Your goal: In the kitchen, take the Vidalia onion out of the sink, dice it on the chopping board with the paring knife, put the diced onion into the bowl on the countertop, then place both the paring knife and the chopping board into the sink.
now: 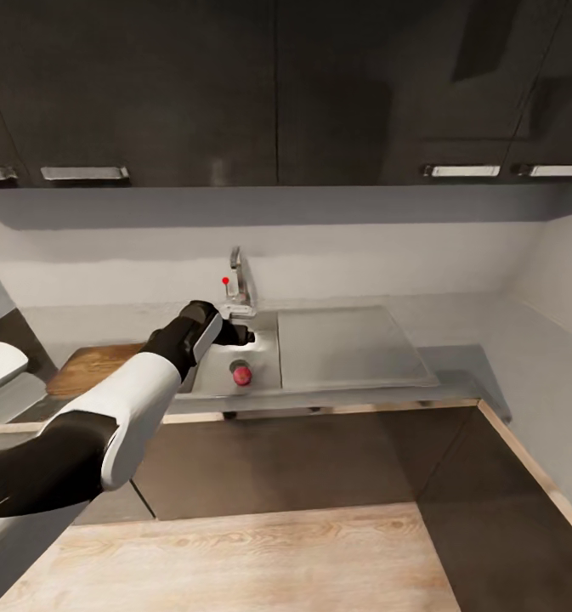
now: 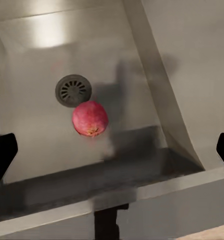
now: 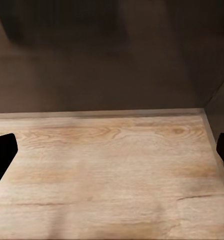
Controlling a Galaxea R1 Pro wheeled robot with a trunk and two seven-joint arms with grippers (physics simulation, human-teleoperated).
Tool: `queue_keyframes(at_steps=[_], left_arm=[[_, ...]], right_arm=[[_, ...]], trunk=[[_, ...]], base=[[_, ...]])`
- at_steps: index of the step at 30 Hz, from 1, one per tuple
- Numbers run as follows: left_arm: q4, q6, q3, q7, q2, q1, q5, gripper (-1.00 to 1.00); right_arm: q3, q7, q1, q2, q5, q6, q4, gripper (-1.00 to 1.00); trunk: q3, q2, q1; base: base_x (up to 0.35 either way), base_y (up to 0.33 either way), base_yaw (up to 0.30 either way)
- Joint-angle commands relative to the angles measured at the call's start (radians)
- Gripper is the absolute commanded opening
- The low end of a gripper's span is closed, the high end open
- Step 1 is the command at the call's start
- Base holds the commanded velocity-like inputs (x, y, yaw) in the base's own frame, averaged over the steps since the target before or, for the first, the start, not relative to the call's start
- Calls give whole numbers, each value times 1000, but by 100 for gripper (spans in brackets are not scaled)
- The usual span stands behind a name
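Left claw poised over the sink, onion below it, nothing yet taken.

The Vidalia onion [image 1: 241, 372], red-skinned here, lies on the floor of the sink [image 1: 264, 336] toward its front wall, just beside the drain [image 2: 73, 90]; the left gripper [image 1: 235, 333] hangs above the basin near the tap [image 1: 237, 285], fingers spread wide and empty, so the onion lies below and ahead of it, between the fingertips' line; being round, it offers no long axis to square up to; the left arm is plainly the nearer. The left wrist view shows drain and onion together, and the head view shows the onion clear of the arm; the chopping board [image 1: 90, 367] lies on the countertop [image 1: 455, 357] left of the sink. The right gripper [image 3: 112, 155] looks open over wooden floor [image 3: 112, 165], though only its dark tips show.
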Motion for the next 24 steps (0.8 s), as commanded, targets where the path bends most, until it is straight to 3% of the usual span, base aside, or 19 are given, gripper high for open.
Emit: queue_keyframes(at_steps=[1, 8, 24], left_arm=[[0, 4, -7, 3, 1, 0, 9, 100], [0, 4, -5, 3, 4, 40, 9, 100], [3, 2, -6, 3, 5, 65, 9, 100]], right_arm=[[-1, -9, -1, 0, 11, -2, 1, 100], [-1, -9, -1, 0, 11, -2, 0, 100], [-1, -9, -1, 0, 11, -1, 1, 100]], trunk=[[-4, -2, 1], [-15, -2, 1], [-40, -2, 1]], base=[[340, -121, 0], [235, -38, 0], [132, 27, 0]])
